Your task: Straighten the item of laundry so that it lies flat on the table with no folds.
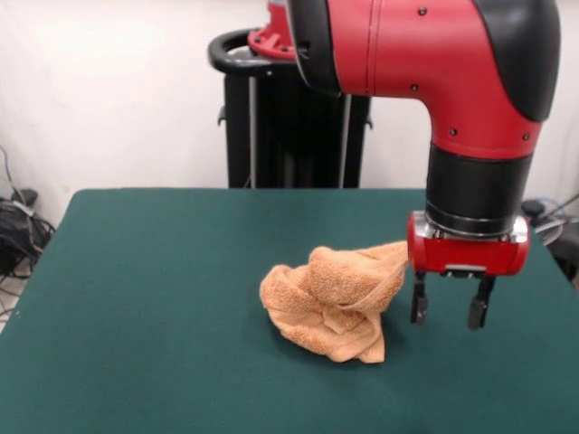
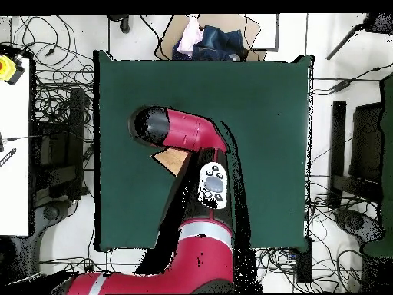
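The light orange-tan terry towel (image 1: 331, 302) lies crumpled in a heap on the dark green table (image 1: 163, 298), right of the middle in the front view. My gripper (image 1: 449, 308) hangs just to the towel's right, a little above the tabletop, its two black fingers apart and empty. A corner of the towel reaches up toward the red gripper housing. In the overhead view only a small tan patch of the towel (image 2: 178, 159) shows beside my arm, on the table (image 2: 261, 115); the arm hides the gripper.
My red arm (image 2: 192, 138) reaches over the table's middle. A box with clothes (image 2: 207, 38) sits beyond the far table edge in the overhead view. Cables and stands lie on the floor on both sides.
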{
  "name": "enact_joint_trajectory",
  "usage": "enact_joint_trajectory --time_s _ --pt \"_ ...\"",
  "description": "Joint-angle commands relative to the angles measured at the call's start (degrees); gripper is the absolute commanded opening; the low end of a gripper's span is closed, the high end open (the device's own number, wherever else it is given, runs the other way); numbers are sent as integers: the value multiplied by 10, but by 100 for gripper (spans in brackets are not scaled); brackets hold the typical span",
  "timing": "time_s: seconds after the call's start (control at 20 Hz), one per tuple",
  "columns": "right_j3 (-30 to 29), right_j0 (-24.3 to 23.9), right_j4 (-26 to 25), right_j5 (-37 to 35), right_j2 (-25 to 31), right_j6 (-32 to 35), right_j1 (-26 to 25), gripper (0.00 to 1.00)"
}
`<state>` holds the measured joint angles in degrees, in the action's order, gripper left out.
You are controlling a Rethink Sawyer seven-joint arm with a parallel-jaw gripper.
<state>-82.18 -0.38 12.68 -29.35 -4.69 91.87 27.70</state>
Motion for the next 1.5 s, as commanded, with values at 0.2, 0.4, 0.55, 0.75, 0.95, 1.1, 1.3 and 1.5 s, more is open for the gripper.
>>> enact_joint_trajectory --time_s 0.2,0.4,0.55,0.75,0.95,1.1,1.3,1.5 --pt "-54 8 19 -15 -3 148 21 100" --pt "-97 11 17 2 -2 151 48 100" --pt "-117 16 16 4 -6 154 64 100" --pt "-143 17 15 22 -5 157 75 100" --pt "-153 19 13 33 -6 157 79 100" --pt "-159 18 12 44 -4 156 76 100" --pt "-162 13 11 67 2 151 65 100" --pt "-164 -5 10 92 20 137 47 100"
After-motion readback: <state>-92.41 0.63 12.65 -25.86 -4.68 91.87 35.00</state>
